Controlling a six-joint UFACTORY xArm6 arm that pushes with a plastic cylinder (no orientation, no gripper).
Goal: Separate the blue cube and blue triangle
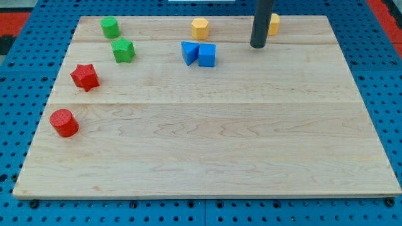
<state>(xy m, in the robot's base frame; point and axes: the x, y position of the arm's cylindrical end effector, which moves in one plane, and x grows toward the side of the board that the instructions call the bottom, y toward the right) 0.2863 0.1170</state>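
Note:
The blue cube (207,55) and the blue triangle (189,51) sit side by side and touching, near the view's top centre of the wooden board (207,144). The triangle is on the left, the cube on the right. My tip (258,46) is the lower end of a dark rod that comes down from the view's top. It rests on the board to the right of the blue cube, about a cube and a half's width away, touching neither blue block.
A yellow hexagon block (200,27) lies above the blue pair. A second yellow block (273,24) is partly hidden behind the rod. A green cylinder (110,27), green star (124,50), red star (85,77) and red cylinder (64,122) stand at the left.

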